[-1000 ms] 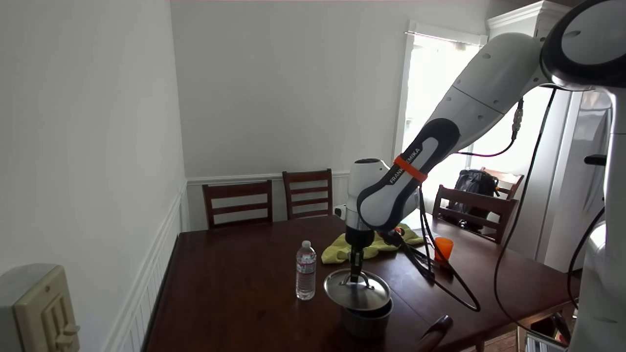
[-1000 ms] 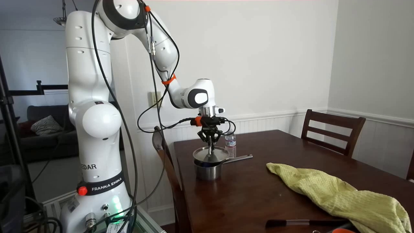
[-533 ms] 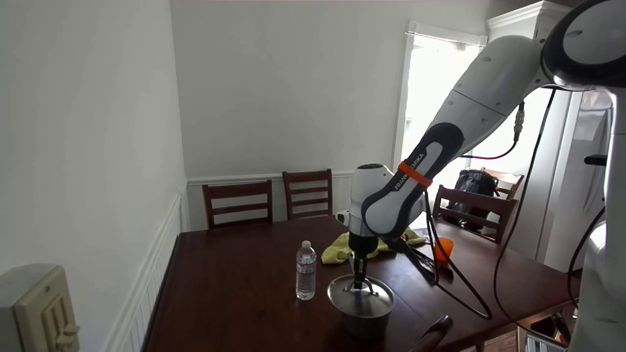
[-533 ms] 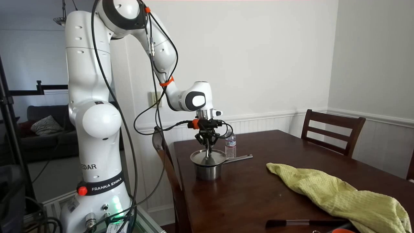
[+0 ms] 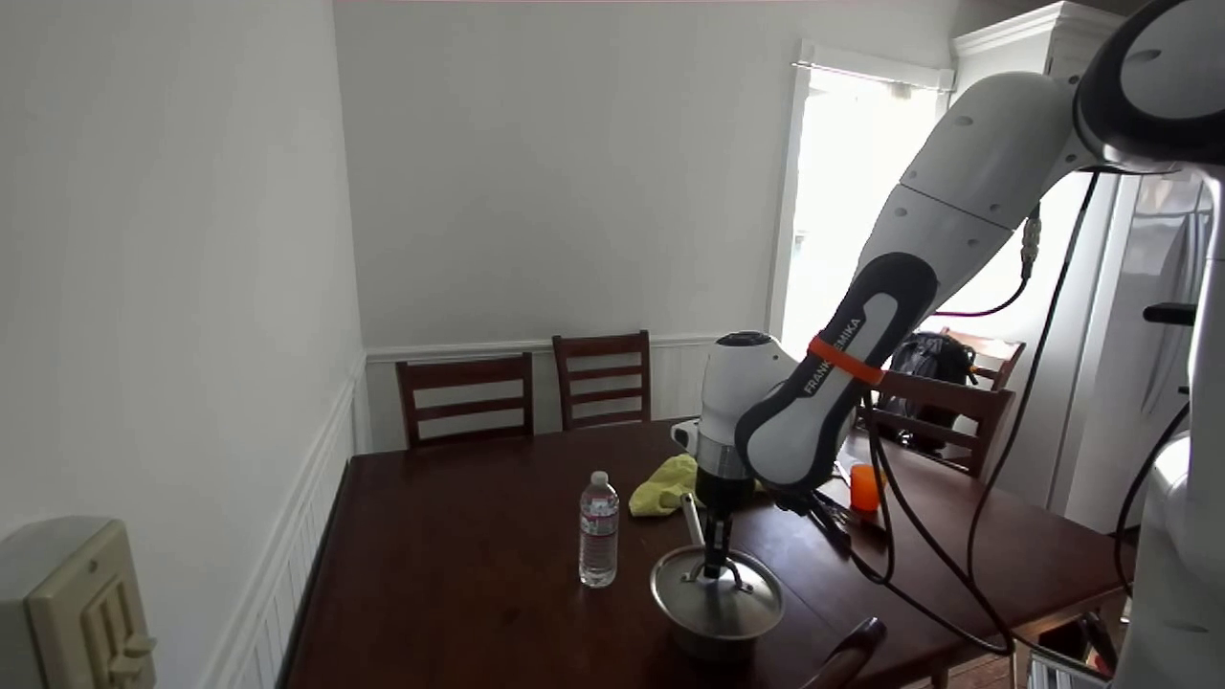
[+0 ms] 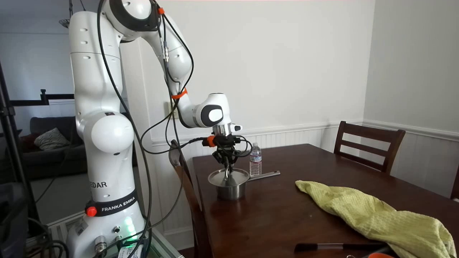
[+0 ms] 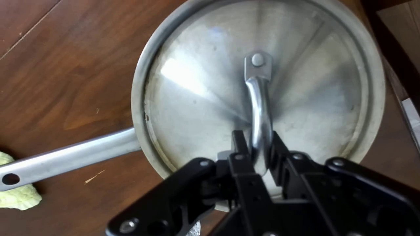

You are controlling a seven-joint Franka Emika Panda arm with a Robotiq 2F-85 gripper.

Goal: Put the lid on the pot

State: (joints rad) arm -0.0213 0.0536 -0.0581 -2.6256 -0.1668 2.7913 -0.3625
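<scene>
The round silvery lid is over the pot in both exterior views. In an exterior view the lid reaches a little past the left side of the pot. I cannot tell whether the lid rests on the pot's rim. My gripper points down, its fingers shut on the lid's arched handle. In the wrist view the gripper has one finger on each side of that handle. There the lid hides the pot's body, and only the pot's long handle sticks out to the left.
A clear water bottle stands upright near the pot on the dark table. A yellow-green cloth lies on the table, with a black utensil nearby. An orange cup stands farther back. A chair back is at the table edge beside the pot.
My gripper and the lid have moved down and across the pot, leftward in one exterior picture and rightward in another. The pot's dark opening, visible earlier, is now covered. The pot has not moved.
</scene>
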